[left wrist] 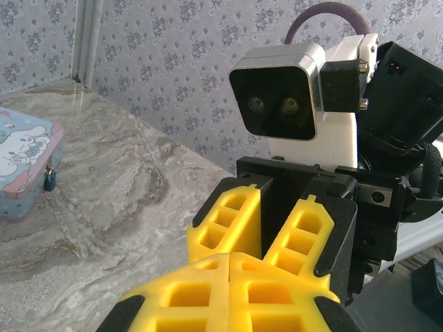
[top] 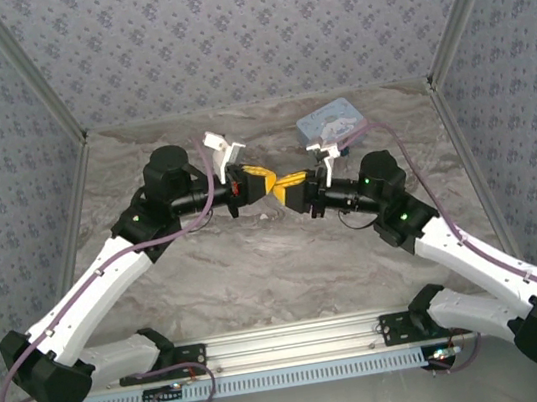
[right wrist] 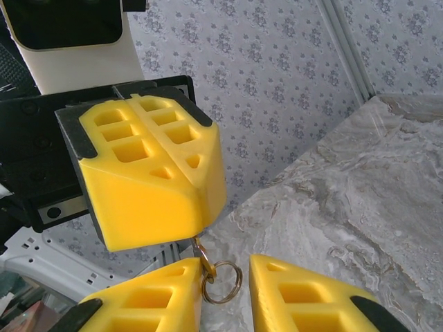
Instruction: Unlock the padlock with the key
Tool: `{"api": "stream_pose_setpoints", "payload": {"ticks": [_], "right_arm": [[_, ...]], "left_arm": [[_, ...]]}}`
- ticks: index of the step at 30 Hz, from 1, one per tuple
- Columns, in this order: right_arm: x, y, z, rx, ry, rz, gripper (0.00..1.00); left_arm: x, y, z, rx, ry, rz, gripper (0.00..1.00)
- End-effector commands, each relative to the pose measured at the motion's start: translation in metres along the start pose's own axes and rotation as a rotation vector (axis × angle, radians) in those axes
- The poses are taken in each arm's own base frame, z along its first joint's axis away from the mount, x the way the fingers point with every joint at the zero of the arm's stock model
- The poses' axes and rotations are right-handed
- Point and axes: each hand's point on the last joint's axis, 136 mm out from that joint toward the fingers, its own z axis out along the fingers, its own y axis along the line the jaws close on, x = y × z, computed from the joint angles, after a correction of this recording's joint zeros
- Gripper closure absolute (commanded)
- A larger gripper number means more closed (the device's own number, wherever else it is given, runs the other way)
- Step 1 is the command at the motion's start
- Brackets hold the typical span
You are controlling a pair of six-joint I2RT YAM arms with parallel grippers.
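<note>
The bench has a grey-brown marbled surface with pale veins, and blue-grey patterned panels close it in on 3 sides. An aluminium rail runs along its near edge. 1 thing lies directly on the bench: a light blue cartoon-printed tin box with a pink rim. It sits flat, lid up, just right of centre, close to the back panel.

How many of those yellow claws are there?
2. The left gripper, shut on the key, and the right gripper, open, meet tip to tip over the middle of the table.
</note>
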Motion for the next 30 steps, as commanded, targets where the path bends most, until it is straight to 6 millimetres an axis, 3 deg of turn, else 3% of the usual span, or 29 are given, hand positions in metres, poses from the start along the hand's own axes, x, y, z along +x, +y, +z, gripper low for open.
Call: {"api": "stream_pose_setpoints", "payload": {"ticks": [1, 13, 16, 18, 19, 22, 26, 30], "right_arm": [[-0.012, 0.013, 0.002, -0.039, -0.022, -0.018, 0.76], [-0.006, 0.013, 0.001, -0.028, 0.002, -0.017, 0.98], [-0.003, 0.009, -0.002, 0.001, 0.006, -0.014, 1.00], [-0.002, 0.005, -0.006, 0.033, 0.005, -0.010, 1.00], [-0.001, 0.003, -0.008, 0.053, 0.006, -0.009, 1.00], [0.006, -0.006, -0.015, 0.122, 0.023, -0.005, 1.00], [0.013, -0.016, -0.027, 0.201, 0.033, 0.002, 1.00], [0.018, -0.025, -0.039, 0.274, 0.024, 0.010, 1.00]], "left_arm": [[-0.014, -0.006, -0.001, 0.017, -0.039, 0.032, 1.00], [-0.015, -0.003, -0.002, 0.000, -0.044, 0.039, 0.98], [-0.018, 0.000, -0.002, -0.018, -0.053, 0.039, 0.89], [-0.021, 0.005, -0.003, -0.040, -0.067, 0.033, 0.67], [-0.022, 0.008, -0.003, -0.056, -0.073, 0.028, 0.61], [-0.026, 0.034, -0.005, -0.154, -0.099, -0.031, 0.39], [-0.026, 0.095, -0.012, -0.329, -0.144, -0.215, 0.17], [-0.016, 0.146, -0.009, -0.444, -0.177, -0.316, 0.06]]}}
